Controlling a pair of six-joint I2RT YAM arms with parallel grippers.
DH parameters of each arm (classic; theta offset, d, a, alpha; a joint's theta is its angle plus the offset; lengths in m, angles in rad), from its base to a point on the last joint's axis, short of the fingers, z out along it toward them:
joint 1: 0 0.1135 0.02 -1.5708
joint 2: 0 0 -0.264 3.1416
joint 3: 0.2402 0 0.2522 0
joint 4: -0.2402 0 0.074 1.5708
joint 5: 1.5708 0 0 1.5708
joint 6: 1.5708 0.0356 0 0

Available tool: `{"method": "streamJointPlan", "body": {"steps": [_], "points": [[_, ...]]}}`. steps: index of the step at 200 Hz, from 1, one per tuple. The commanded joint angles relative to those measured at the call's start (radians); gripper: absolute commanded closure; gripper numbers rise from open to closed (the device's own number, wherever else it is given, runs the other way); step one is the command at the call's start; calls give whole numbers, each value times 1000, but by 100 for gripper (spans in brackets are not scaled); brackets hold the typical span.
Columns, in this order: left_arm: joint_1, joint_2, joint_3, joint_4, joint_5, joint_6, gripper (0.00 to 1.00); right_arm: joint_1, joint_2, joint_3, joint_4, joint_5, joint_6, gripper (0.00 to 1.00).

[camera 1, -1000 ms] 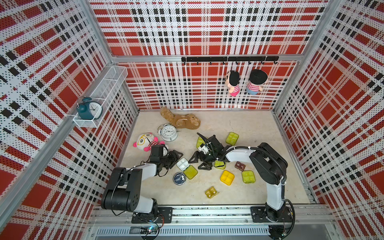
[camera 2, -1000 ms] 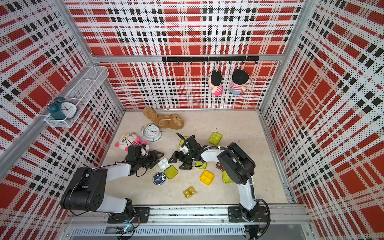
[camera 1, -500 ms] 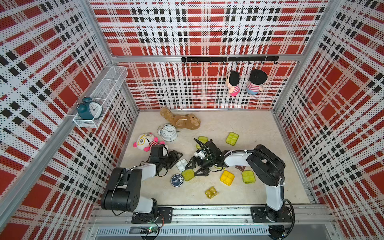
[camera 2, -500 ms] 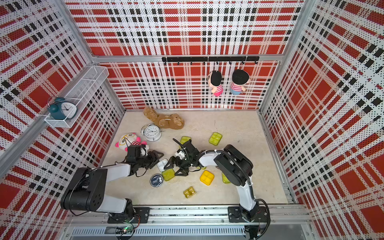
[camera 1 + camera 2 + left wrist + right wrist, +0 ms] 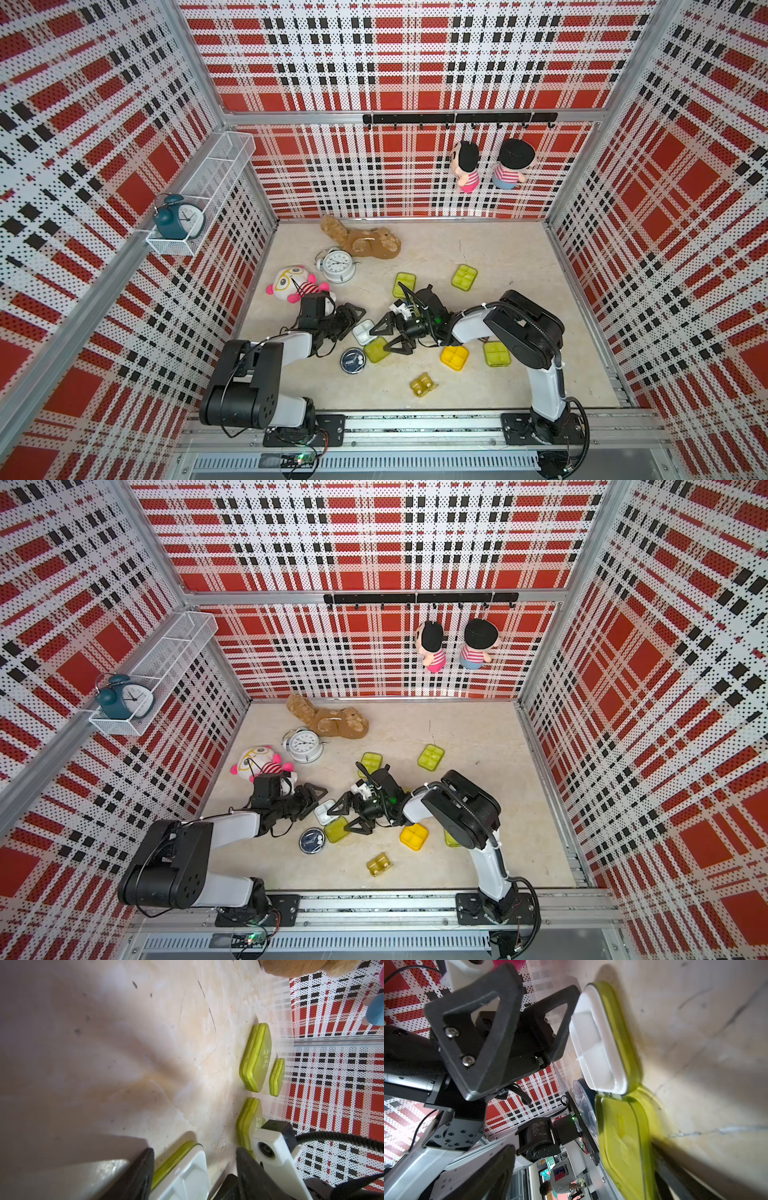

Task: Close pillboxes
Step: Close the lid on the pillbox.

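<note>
The right claw [image 5: 380,340] has swung to the open box [image 5: 363,331], spread wide about its lid [image 5: 376,350]. The left claw [image 5: 352,321], half spread, steadies it; closing looks next.

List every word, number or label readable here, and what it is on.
Nothing reads clearly.
Dial of the white alarm clock: numerals too small.
Dial of the teal alarm clock: numerals too small.
Lid of the closed green pillbox: raised marks, blurred.
Shirt of the background person: print blurred.
</note>
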Motion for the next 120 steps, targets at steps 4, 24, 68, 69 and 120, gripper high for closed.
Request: {"method": "streamJointPlan", "body": {"steps": [4, 24, 68, 69, 120], "points": [[-9, -11, -20, -22, -4, -4, 34, -5, 6, 53, -38, 4, -5, 2], [-11, -20, -23, -14, -4, -17, 34, -6, -3, 83, -91, -1, -26, 2], [-19, -36, -24, -3, -8, -34, 34, -12, -13, 138, -186, -6, -64, 1], [-18, -36, -24, -3, -7, -35, 34, -12, -12, 139, -187, -6, -64, 1], [42, -78, 7, -51, 6, -19, 34, -21, 5, 189, -210, -10, -81, 0]]}}
